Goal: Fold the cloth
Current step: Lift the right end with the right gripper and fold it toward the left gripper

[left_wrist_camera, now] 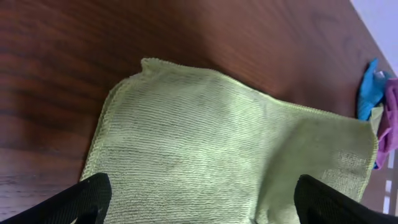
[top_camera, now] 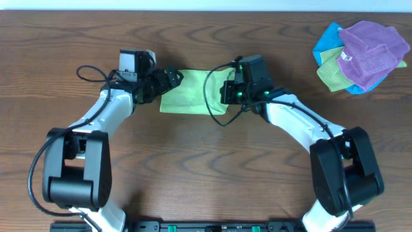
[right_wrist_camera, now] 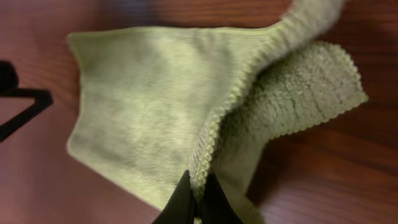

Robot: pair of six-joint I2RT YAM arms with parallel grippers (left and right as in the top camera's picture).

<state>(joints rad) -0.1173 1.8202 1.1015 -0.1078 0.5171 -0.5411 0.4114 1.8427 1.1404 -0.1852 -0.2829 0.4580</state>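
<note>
I work over a dark brown wooden table (top_camera: 193,167) with wavy grain. At its far right corner I see a small heap of cloths. A purple cloth (top_camera: 370,48) lies crumpled on top, a bright blue cloth (top_camera: 328,40) shows under it, and a pale green cloth (top_camera: 331,76) sticks out at the near side.

Right end of the cloth (top_camera: 187,96) hidden beneath the right end effector (top_camera: 225,93)
</note>
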